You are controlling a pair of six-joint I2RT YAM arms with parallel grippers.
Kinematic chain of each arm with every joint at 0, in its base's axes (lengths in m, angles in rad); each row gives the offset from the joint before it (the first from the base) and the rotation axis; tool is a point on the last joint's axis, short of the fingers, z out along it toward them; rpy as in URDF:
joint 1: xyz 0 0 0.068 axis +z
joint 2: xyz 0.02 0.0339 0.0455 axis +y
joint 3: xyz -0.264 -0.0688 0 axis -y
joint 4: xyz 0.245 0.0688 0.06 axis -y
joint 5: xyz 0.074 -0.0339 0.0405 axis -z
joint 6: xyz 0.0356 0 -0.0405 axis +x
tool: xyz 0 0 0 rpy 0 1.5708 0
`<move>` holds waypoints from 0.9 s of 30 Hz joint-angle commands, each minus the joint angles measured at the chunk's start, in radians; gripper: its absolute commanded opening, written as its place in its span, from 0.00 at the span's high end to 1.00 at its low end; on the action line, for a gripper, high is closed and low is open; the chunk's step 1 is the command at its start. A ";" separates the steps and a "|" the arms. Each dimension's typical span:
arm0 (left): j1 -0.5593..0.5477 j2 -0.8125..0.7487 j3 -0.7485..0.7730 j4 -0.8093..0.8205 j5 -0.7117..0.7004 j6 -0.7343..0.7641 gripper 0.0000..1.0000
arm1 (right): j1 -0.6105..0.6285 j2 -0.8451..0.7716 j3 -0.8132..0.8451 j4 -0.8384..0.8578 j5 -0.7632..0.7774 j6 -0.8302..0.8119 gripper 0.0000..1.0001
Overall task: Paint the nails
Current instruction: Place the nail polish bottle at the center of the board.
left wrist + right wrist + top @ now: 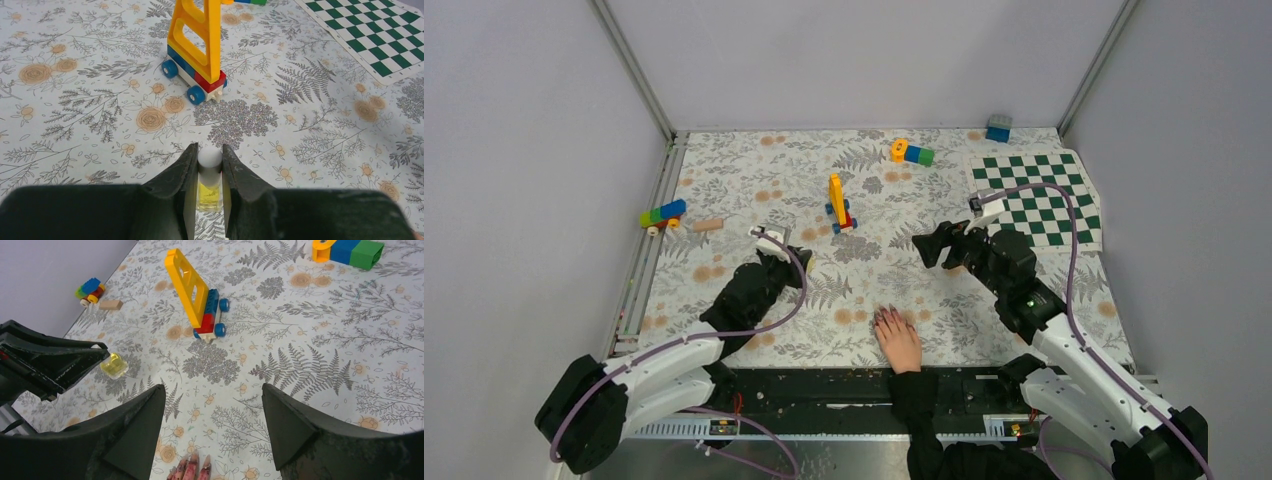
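Nails (190, 469) are on the hand (898, 342), which lies flat at the near table edge between the arm bases, fingers pointing away.

Left gripper (210, 154) is clamped on the polish bottle (209, 192), with the white cap at the fingertips. Right gripper (212, 392) hangs empty, jaws wide apart.

My read is that the cap comes off next. Hold the left steady, bring your right in square on the cap, and don't tip the bottle.

There's bare mat between the grippers and the hand, so work there. Further out:
- ladder cart (837, 205) at mid-table
- bricks (662, 213) near the left wall
- chessboard mat (1039, 195) at far right
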State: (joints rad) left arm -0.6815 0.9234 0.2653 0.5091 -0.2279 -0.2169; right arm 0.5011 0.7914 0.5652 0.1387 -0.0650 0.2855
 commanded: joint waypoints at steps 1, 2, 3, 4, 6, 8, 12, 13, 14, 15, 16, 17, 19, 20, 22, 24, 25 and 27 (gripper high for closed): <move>0.004 0.073 -0.025 0.245 0.008 0.032 1.00 | -0.020 -0.038 -0.017 0.070 0.041 0.023 0.22; 0.004 0.090 -0.029 0.258 0.001 0.036 1.00 | -0.024 -0.038 -0.022 0.071 0.046 0.020 0.22; 0.005 0.107 -0.031 0.260 -0.003 0.039 1.00 | -0.026 -0.036 -0.028 0.074 0.046 0.012 0.22; 0.004 0.120 -0.035 0.266 -0.009 0.034 1.00 | -0.030 -0.032 -0.032 0.080 0.043 0.005 0.22; 0.003 0.132 -0.059 0.291 -0.018 0.022 1.00 | -0.043 -0.019 -0.032 0.079 0.035 0.000 0.22; 0.003 0.142 -0.087 0.312 -0.029 0.010 1.00 | -0.054 -0.010 -0.030 0.081 0.022 -0.002 0.23; 0.003 0.190 -0.095 0.353 -0.041 0.006 1.00 | -0.066 -0.014 -0.036 0.097 0.015 -0.005 0.23; 0.001 0.212 -0.093 0.370 -0.047 0.007 1.00 | -0.069 -0.015 -0.037 0.100 0.013 -0.006 0.23; 0.000 0.234 -0.090 0.383 -0.048 0.006 1.00 | -0.071 -0.016 -0.039 0.101 0.011 -0.005 0.23; -0.003 0.254 -0.087 0.391 -0.049 0.003 1.00 | -0.071 -0.019 -0.040 0.101 0.008 -0.003 0.23; -0.010 0.272 -0.084 0.397 -0.055 0.003 1.00 | -0.074 -0.023 -0.043 0.100 0.007 -0.002 0.23; -0.018 0.288 -0.084 0.407 -0.061 0.004 1.00 | -0.074 -0.026 -0.046 0.101 0.006 -0.003 0.23; -0.028 0.317 -0.083 0.431 -0.071 0.004 1.00 | -0.080 -0.034 -0.054 0.101 0.007 -0.002 0.23; -0.031 0.327 -0.083 0.436 -0.074 0.003 1.00 | -0.082 -0.036 -0.056 0.101 0.005 -0.003 0.23; -0.034 0.344 -0.081 0.447 -0.075 0.002 1.00 | -0.084 -0.038 -0.058 0.100 0.000 -0.004 0.23; -0.036 0.358 -0.083 0.455 -0.076 0.001 1.00 | -0.087 -0.035 -0.056 0.101 -0.016 -0.004 0.23; -0.036 0.361 -0.083 0.456 -0.077 0.000 1.00 | -0.089 -0.034 -0.055 0.101 -0.024 -0.005 0.23; -0.038 0.372 -0.085 0.460 -0.089 0.001 1.00 | -0.089 -0.031 -0.056 0.103 -0.022 -0.005 0.23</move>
State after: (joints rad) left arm -0.7139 1.2812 0.1692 0.8547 -0.2741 -0.2096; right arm 0.4232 0.7692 0.5072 0.1928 -0.0711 0.2924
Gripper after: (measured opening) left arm 0.189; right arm 0.775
